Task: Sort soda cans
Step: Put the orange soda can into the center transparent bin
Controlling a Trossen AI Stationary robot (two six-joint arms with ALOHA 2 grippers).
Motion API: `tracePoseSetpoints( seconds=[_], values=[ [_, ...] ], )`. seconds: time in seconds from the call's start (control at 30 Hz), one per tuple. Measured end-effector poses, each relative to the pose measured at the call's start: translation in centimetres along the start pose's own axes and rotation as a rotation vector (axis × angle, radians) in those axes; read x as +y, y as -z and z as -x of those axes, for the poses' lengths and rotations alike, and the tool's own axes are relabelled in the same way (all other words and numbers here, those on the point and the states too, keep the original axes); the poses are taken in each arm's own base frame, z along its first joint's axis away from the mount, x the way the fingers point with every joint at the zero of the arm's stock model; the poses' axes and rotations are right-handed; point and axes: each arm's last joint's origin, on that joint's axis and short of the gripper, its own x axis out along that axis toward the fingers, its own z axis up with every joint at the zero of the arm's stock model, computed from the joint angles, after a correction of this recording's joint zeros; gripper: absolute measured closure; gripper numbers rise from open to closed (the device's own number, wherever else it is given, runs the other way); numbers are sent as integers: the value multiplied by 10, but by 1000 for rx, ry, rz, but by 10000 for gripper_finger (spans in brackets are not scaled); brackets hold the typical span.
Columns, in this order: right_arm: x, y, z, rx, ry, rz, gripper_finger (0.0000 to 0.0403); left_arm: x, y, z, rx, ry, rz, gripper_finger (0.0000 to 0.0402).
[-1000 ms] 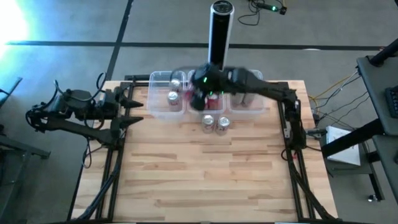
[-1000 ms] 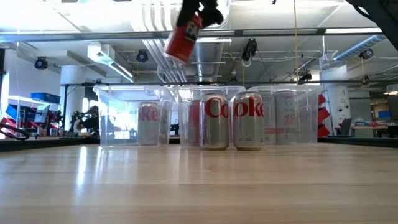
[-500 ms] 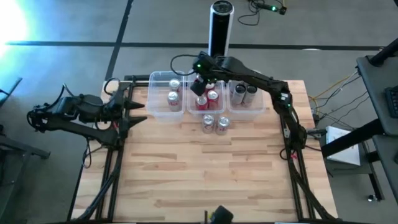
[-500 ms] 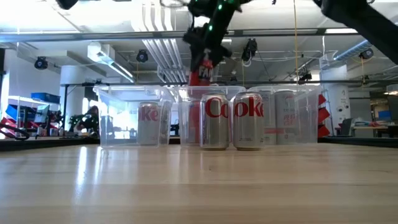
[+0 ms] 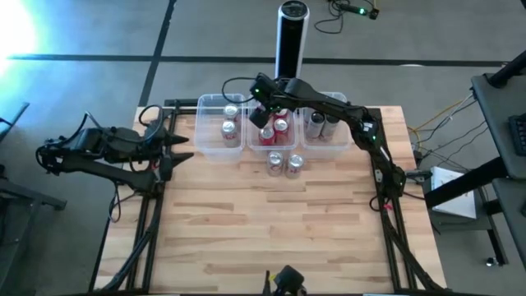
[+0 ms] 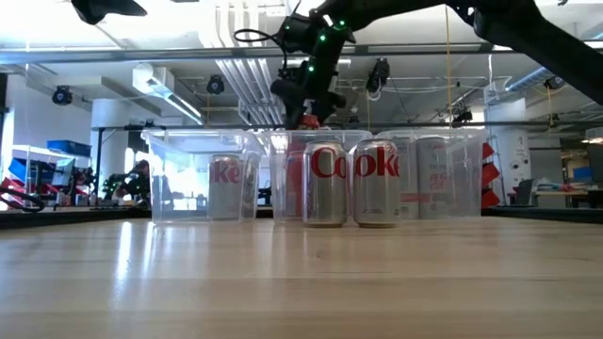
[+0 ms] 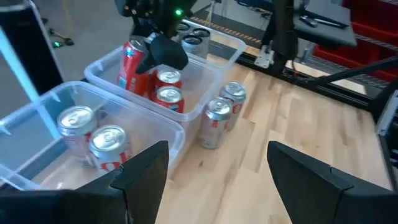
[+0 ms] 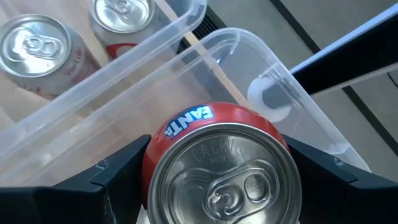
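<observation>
Right gripper (image 5: 265, 115), poised over the middle clear tub (image 5: 289, 146) at the far edge of the wooden worktop (image 5: 271, 222); its jaws hold a red Fanta can (image 8: 217, 168) by the sides, tilted, above three red cans (image 7: 168, 87) already standing in that tub. Left-hand tub (image 5: 205, 144): two silver cans (image 7: 93, 130). Right-hand tub (image 5: 339, 146): two silver cans (image 5: 323, 122). Two silver Coke cans (image 6: 350, 184) stand side by side on the worktop just in front of the middle tub. Left gripper (image 5: 177, 148) waits at the worktop's left edge, jaws wide apart and empty.
</observation>
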Motion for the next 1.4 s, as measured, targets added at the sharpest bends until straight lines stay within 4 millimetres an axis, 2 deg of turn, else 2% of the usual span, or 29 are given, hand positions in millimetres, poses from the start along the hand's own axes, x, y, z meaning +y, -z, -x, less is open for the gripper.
tracePoseSetpoints(
  seconds=[0.17,0.57,0.8,0.93,1.27,1.4],
  values=[
    [-5,3,-9,14,7,-12,103,0,0,0,-7,-14,-14,144],
    [-1,20,-43,59,-7,-44,99,0,-1,0,-17,-24,-22,144],
    [-8,29,-61,71,-13,-84,98,0,-1,-2,-14,-29,-31,144],
    [-10,30,-61,83,-30,-87,94,-1,-1,-3,-13,-29,-32,144],
    [-9,28,-60,68,-57,-91,45,-1,-2,-3,-16,-27,-22,144],
    [-8,20,-51,43,-63,-80,43,-1,-2,-3,-17,-26,-18,144]
  ],
)
